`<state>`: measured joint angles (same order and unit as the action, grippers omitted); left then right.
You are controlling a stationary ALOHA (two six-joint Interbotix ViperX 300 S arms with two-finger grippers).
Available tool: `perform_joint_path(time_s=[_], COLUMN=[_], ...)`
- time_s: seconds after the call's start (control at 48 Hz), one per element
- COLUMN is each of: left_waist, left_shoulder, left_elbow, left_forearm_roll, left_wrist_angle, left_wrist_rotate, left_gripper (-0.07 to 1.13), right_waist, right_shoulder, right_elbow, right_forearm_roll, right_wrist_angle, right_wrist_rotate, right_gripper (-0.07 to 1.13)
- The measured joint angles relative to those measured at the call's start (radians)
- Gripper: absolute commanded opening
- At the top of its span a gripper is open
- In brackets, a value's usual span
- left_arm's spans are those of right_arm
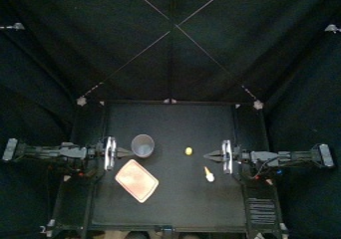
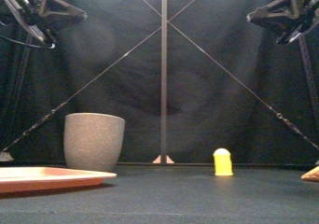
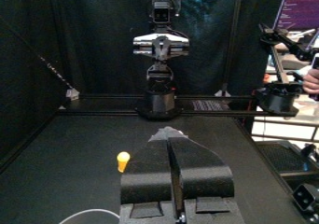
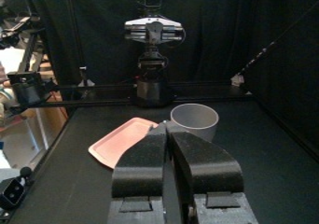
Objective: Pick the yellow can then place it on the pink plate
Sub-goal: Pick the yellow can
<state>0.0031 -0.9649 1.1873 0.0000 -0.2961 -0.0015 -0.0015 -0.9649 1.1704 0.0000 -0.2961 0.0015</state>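
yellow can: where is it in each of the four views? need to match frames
Top view: yellow can just right of table centre, with the grey cup to its left.
Front view: upright, right of centre; grey cup to its left.
Left wrist view: small and upright on bare table.
Right wrist view: not in it; only the grey cup and pink tray show.
Shared landmark: the grey cup.

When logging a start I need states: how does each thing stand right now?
yellow can: upright on the table, not held.
pink plate: flat, nothing on it.
grey cup: upright.
small toy: lying on the table.
left claw: shut, empty.
right claw: shut, empty.
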Motion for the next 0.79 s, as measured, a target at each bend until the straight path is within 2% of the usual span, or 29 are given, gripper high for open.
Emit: perform_joint_path(time_s=[0.25,0.562,0.688,0.792], left_waist=[0.018,0.020,0.020,0.020], left_shoulder=[0.006,0.009,0.009,0.009], left_elbow=[0.003,0.014,0.015,0.017], left_forearm_roll=[-0.002,-0.002,-0.002,0.000], left_wrist_angle=[-0.002,-0.003,-0.003,-0.002], left_wrist_rotate=[0.002,0.002,0.002,0.002], left_gripper=[0.01,0.01,0.01,0.01], right_waist=[-0.064,-0.175,-0.181,-0.181], right_shoulder=[0.115,0.491,0.609,0.684], right_elbow=[0.020,-0.021,-0.066,-0.103], right_forearm_roll=[0.000,0.009,0.021,0.025], right_wrist_angle=[0.002,-0.006,-0.029,-0.052], right_wrist_rotate=[0.000,0.006,0.002,-0.002], right_gripper=[0.01,0.06,0.25,0.56])
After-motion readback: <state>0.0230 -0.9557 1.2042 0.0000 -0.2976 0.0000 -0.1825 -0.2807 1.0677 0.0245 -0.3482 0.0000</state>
